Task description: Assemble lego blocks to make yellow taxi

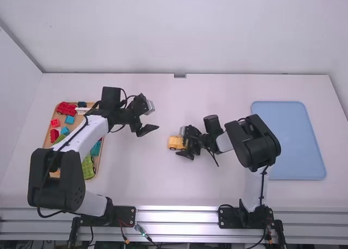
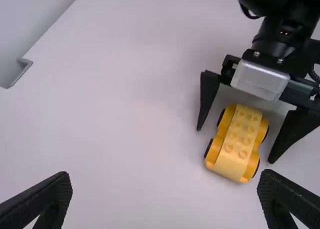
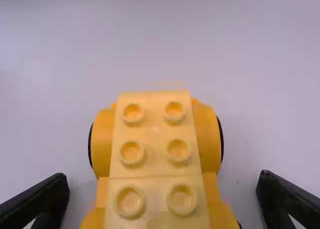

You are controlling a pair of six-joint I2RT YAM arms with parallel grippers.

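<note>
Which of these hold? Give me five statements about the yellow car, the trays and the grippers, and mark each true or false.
1. The right gripper has its fingers open on either side of the yellow car. True.
2. The left gripper is clamped on a red block. False: the left gripper is open, with nothing between its fingers.
3. Round studs show on top of the yellow car. True.
4. The loose blocks lie in the blue tray. False: the loose blocks are in the brown tray, by the left arm.
5. The car's wheels are red. False: the wheels are black.
</note>
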